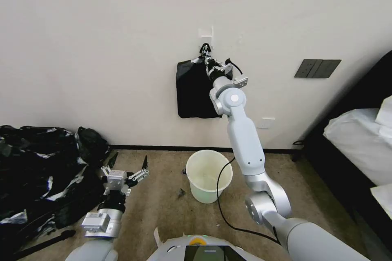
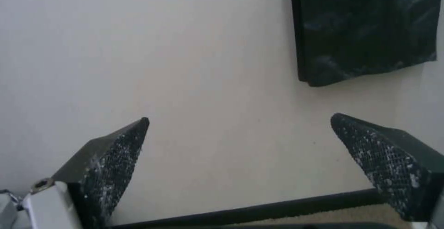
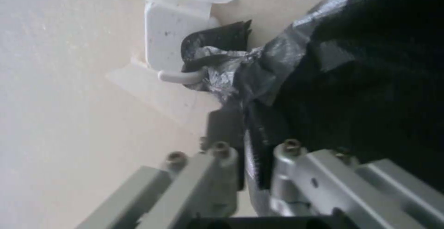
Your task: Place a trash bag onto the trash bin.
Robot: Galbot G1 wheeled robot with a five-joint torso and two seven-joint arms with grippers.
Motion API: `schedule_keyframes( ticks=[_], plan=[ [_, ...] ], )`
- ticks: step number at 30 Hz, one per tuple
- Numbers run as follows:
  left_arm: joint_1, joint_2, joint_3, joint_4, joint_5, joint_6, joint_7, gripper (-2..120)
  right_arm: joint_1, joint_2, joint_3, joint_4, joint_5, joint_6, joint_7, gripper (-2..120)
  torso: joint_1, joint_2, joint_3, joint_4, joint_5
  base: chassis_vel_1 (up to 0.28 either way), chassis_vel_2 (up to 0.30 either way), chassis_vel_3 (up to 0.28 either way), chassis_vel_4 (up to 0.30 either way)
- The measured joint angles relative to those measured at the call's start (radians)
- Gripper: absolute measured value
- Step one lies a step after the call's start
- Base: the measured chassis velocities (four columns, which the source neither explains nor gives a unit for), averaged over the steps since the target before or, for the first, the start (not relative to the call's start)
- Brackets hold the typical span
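Observation:
A flat black stack of bags (image 1: 194,89) hangs from a white wall hook (image 3: 178,76). My right gripper (image 1: 207,56) is raised to the stack's top, just under the hook. In the right wrist view this gripper (image 3: 247,159) is shut on a fold of glossy black plastic, the trash bag (image 3: 277,79), whose bunched top still sits on the hook. The white trash bin (image 1: 209,175) stands on the carpet below, with nothing lining it. My left gripper (image 1: 129,158) hovers low to the bin's left, open, holding nothing; its view shows it (image 2: 240,118) facing the wall and the stack (image 2: 365,31).
A big heap of black plastic (image 1: 36,171) lies on the floor at the left. A bed (image 1: 359,142) with white bedding stands at the right. A black cable (image 1: 220,200) hangs from my right arm past the bin's right side. A dark switch plate (image 1: 317,68) is on the wall.

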Motion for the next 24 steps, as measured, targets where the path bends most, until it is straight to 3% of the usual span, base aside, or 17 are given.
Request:
schedule_keyframes(
  ticks=[24],
  plan=[
    [-0.006,-0.005,0.005,0.0,0.0,0.001,0.0,100,-0.108,-0.047,-0.015,0.095,0.053,0.012,0.04,0,0.0,0.0,0.0,0.0,0.0,0.0,0.0,0.0,0.0]
  ],
)
